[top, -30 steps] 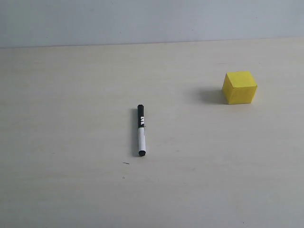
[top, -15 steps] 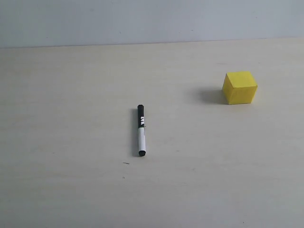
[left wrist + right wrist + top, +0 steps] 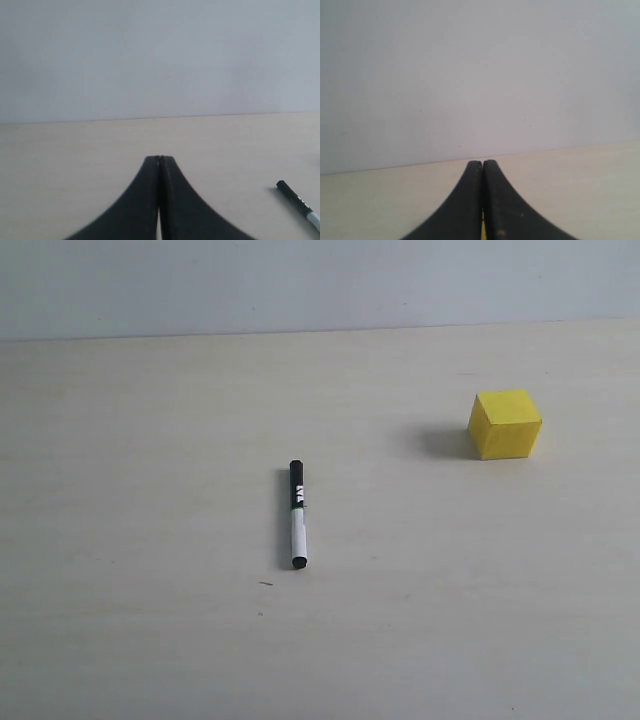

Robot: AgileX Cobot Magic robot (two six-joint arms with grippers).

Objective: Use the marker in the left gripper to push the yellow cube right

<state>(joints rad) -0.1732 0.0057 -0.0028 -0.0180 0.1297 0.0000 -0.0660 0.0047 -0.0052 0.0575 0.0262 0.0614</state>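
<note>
The marker lies flat on the pale table, black cap end pointing away, white barrel toward the front. No gripper holds it. The yellow cube stands to the right and farther back, well apart from the marker. Neither arm appears in the exterior view. In the left wrist view my left gripper is shut with nothing between its fingers, and the marker lies off to one side of it. My right gripper is shut too; a thin sliver of the yellow cube shows through the slit between its fingers.
A plain pale wall runs behind the table's far edge. A small dark speck marks the table near the marker's white end.
</note>
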